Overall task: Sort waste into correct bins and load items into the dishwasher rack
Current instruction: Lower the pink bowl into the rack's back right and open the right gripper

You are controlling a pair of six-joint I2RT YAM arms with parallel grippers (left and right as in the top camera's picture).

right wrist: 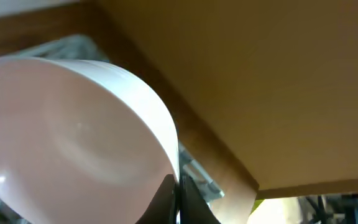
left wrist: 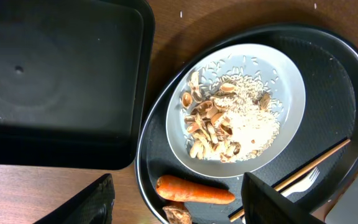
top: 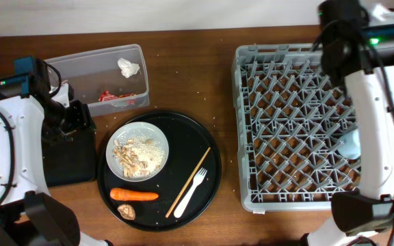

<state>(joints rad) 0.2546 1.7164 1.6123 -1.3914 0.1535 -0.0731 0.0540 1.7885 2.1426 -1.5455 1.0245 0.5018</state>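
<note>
My left tool (left wrist: 178, 186) hangs open and holds nothing. It sits over the black bin (top: 70, 164), near the corner that meets the round tray (top: 211, 147). In the wrist view the bin looks bare.

My right tool (right wrist: 179, 200) is closed, pinching the rim of the pink bowl (right wrist: 73, 143). The bowl fills the lower left of that view. A strip of rack shows behind it and brown counter above. I can't find the bowl in the overhead view. The right arm crosses the rack's right side there.

The rack (top: 296, 130) is on the right of the counter (top: 204, 82). A blue cup (top: 349, 143) lies in it right of the middle, partly hidden by the arm.

On the round tray:
- The plate (top: 137, 150) sits upper left with scraps (top: 134, 156) piled on it.
- The carrot (top: 134, 195) lies flat just below the plate.
- The lump (top: 126, 212) is just below the carrot, near the tray's rim.
- The chopstick (top: 188, 182) runs diagonally on the right half.
- The fork (top: 191, 191) lies beside the chopstick, tines up and to the right.

The tub (top: 104, 75) sits at the upper left, behind the tray. The tissue (top: 128, 67) is in its far right corner. The wrapper (top: 111, 97) lies along its near wall.
</note>
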